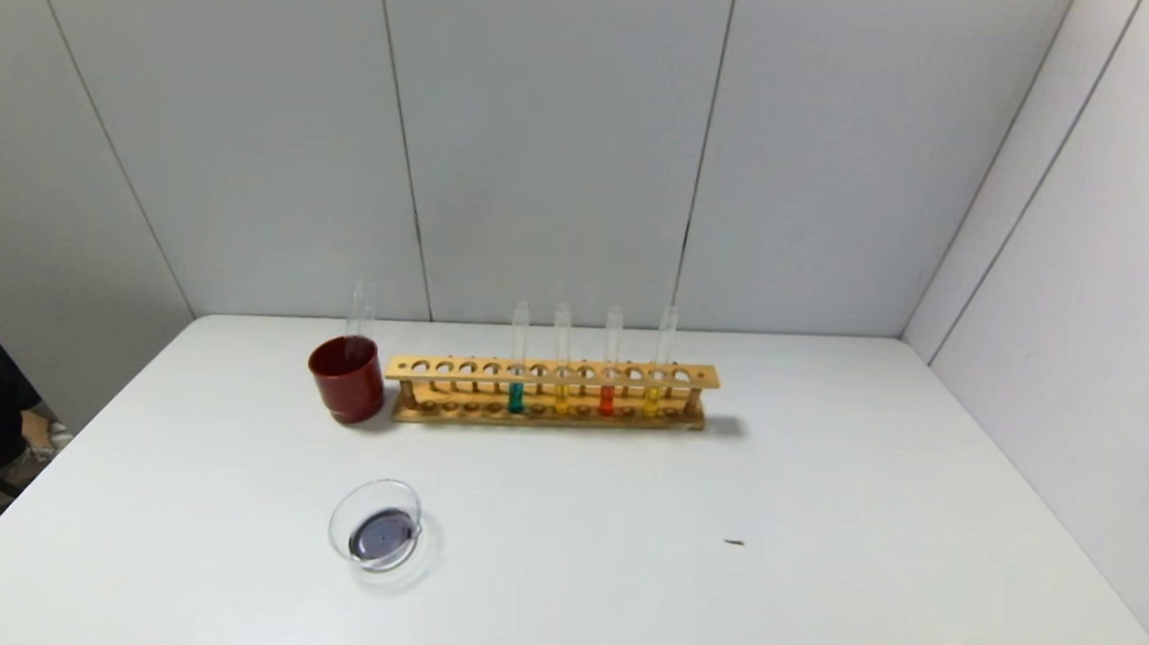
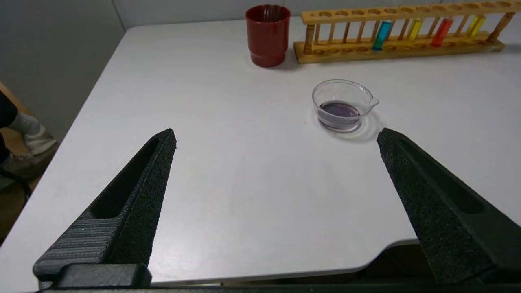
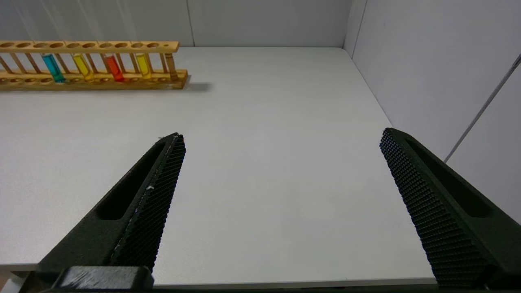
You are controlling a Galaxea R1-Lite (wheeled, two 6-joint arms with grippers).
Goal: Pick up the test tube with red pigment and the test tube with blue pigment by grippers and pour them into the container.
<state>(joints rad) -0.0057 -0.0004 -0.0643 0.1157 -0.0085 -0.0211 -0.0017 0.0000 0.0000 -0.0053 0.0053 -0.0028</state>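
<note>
Red tube [image 1: 609, 369] upright in rack [image 1: 550, 393], right of teal tube. Your right tool [image 3: 281, 140] nearer, wide, empty; left tool [image 2: 276, 136] wide too.

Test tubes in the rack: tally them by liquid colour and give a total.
Teal-blue: 1
Yellow: 2, the other at
Orange-red: 1
Total in the wooden rack: 4
One more clear tube stands in the dark red cup, not counted.
</note>
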